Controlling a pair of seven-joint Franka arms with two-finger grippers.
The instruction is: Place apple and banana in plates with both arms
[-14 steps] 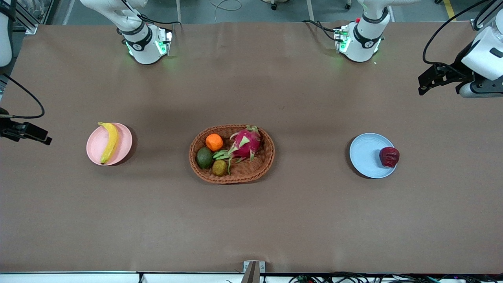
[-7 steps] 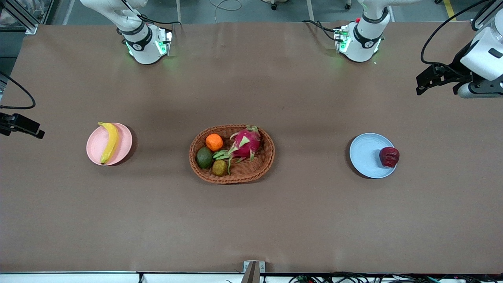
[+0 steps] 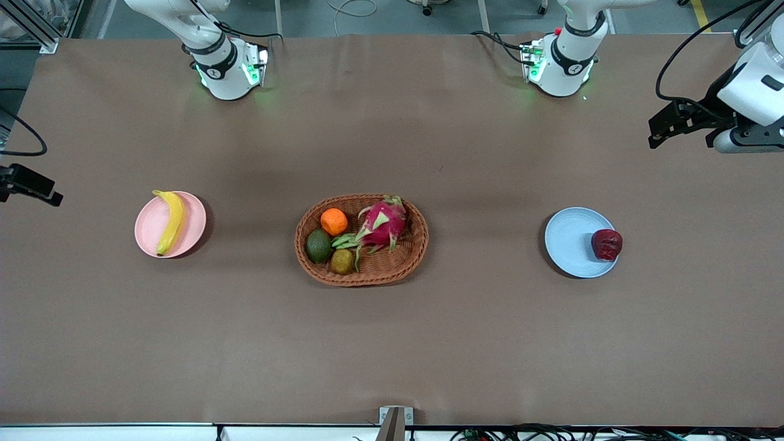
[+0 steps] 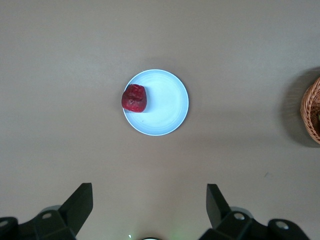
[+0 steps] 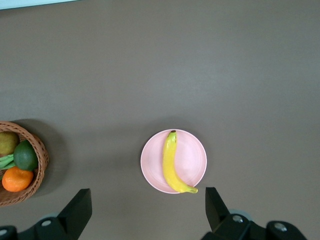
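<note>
The yellow banana (image 3: pixel 169 222) lies on the pale pink plate (image 3: pixel 147 236) toward the right arm's end; both also show in the right wrist view, banana (image 5: pixel 171 162) and plate (image 5: pixel 194 154). The dark red apple (image 3: pixel 606 244) sits on the rim of the light blue plate (image 3: pixel 569 242) toward the left arm's end; the left wrist view shows the apple (image 4: pixel 134 98) and plate (image 4: pixel 167 107). My left gripper (image 3: pixel 660 130) (image 4: pixel 149 200) is open and empty, high over the table's left-arm end. My right gripper (image 3: pixel 37 187) (image 5: pixel 148 205) is open and empty, high over the table's right-arm end.
An oval wicker basket (image 3: pixel 410 257) stands mid-table between the plates. It holds an orange (image 3: pixel 334 221), an avocado (image 3: pixel 318 245), a pink dragon fruit (image 3: pixel 383 223) and a brownish fruit (image 3: pixel 342 261). Its rim shows in both wrist views (image 4: pixel 311 115) (image 5: pixel 40 150).
My right gripper has drawn away from the pink plate, toward the table's edge and the robots' bases. My left gripper has barely shifted. The fruits and plates have not moved.
</note>
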